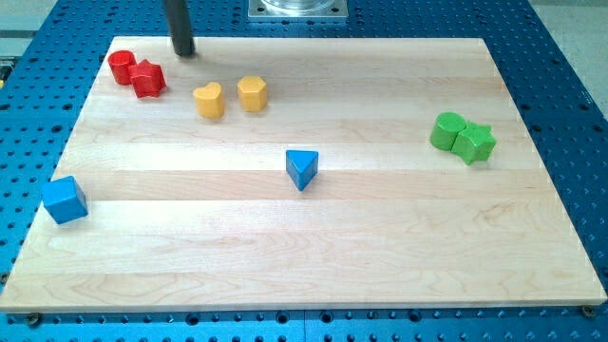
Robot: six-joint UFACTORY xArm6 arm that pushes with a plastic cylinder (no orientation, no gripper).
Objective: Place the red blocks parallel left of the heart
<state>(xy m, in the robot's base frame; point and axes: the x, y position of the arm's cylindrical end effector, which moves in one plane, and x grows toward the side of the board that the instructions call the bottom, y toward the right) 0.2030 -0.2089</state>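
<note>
Two red blocks sit touching at the view's top left: a red cylinder (121, 66) and a red star (148, 79) just to its right. A yellow heart (209, 99) lies to the right of them, with a yellow hexagon-like block (252, 93) beside it. My tip (183, 51) stands near the board's top edge, above and to the right of the red star and above-left of the heart, touching no block.
A blue triangle (302, 169) lies mid-board. A blue cube (65, 199) sits at the left edge. A green cylinder (447, 130) and a green star (475, 142) touch at the right. The wooden board (313, 256) rests on a blue perforated table.
</note>
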